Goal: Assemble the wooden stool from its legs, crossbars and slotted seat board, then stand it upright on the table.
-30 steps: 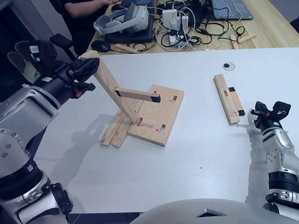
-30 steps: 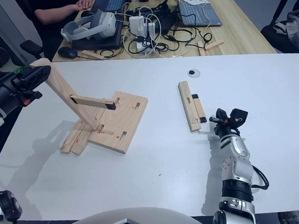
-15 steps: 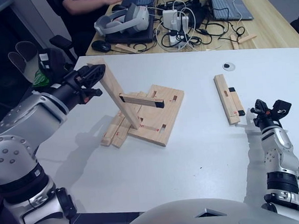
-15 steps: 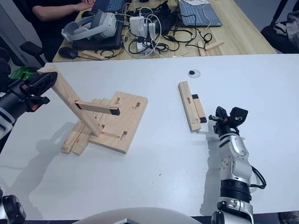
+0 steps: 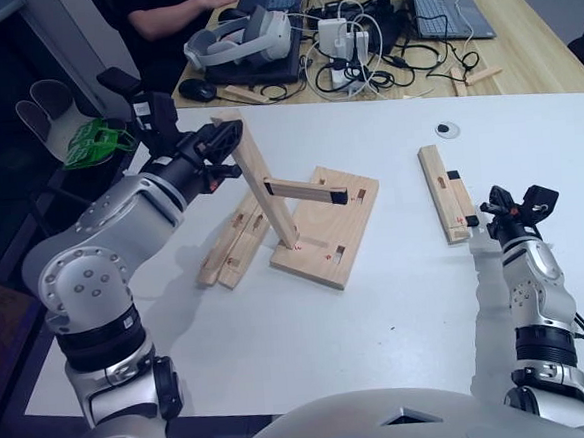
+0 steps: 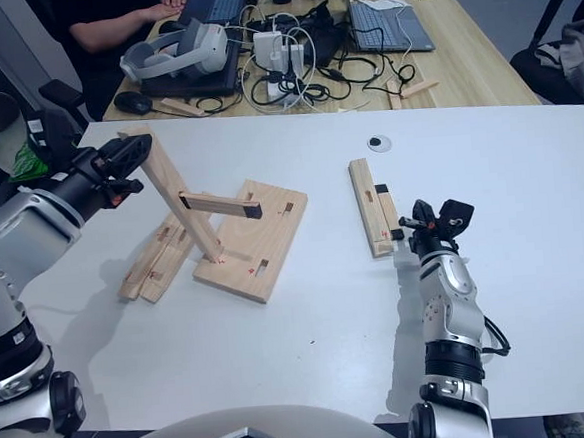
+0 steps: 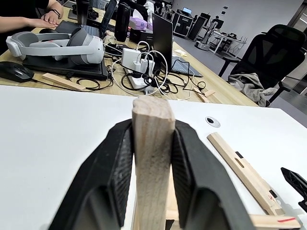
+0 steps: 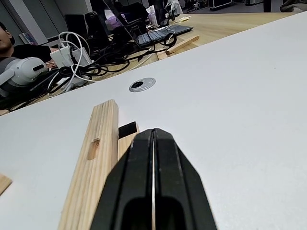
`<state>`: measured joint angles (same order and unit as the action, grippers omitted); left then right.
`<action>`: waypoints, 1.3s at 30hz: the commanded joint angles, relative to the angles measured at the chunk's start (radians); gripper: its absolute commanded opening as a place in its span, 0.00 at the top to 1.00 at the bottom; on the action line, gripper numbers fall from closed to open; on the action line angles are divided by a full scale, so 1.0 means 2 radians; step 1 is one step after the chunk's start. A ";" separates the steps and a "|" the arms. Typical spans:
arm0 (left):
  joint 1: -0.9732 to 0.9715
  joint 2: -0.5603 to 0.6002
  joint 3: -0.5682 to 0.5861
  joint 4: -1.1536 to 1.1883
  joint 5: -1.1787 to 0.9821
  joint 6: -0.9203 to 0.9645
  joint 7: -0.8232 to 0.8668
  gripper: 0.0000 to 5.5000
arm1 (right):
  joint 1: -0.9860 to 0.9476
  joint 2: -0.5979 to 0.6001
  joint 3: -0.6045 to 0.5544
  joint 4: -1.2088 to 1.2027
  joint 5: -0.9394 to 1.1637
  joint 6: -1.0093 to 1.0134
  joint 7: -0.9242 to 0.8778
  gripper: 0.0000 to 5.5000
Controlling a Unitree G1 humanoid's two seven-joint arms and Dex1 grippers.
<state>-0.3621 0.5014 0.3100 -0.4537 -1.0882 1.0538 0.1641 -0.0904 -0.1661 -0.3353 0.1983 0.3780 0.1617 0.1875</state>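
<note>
Left eye view: L gripper (image 5: 219, 147) clamps top of tilted pale wooden leg (image 5: 270, 195) w/ dark-tipped crossbar (image 5: 308, 190), foot on slotted square wooden seat board (image 5: 341, 238), mid white table (image 5: 408, 301). R gripper (image 8: 153, 143), pinched shut & empty, sits just beside two pale wooden bars (image 5: 443, 203).

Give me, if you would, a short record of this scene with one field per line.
seat board: flat on the table
leg: tilted, lower end on the seat board
crossbar: juts sideways from the leg, above the board
left gripper: shut on the leg's top end
loose pieces: two, side by side, left of the board
right pair: long and short piece together, right of the board
right gripper: shut, empty, by the pair's near end
status: assembly unfinished
</note>
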 commanded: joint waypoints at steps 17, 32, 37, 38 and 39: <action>0.157 -0.073 -0.094 -0.077 0.205 -0.199 -0.071 0.82 | -0.085 -0.030 0.026 0.099 -0.034 -0.011 0.031 1.00; 0.139 -0.174 -0.181 0.067 0.375 -0.405 -0.105 0.82 | -0.153 -0.041 0.044 0.193 -0.054 -0.039 0.059 1.00; 0.101 -0.201 -0.186 0.131 0.407 -0.456 -0.113 0.82 | -0.172 -0.045 0.045 0.218 -0.061 -0.048 0.065 1.00; 0.091 -0.203 -0.184 0.147 0.412 -0.467 -0.115 0.82 | -0.174 -0.045 0.045 0.221 -0.062 -0.050 0.065 1.00; 0.083 -0.205 -0.181 0.161 0.415 -0.474 -0.118 0.82 | -0.176 -0.045 0.045 0.224 -0.062 -0.052 0.065 1.00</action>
<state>-0.1916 0.0953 -0.0533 -0.2076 -0.2895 0.0931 -0.0647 -0.4191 -0.2460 -0.2507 0.6326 0.2652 0.0675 0.3158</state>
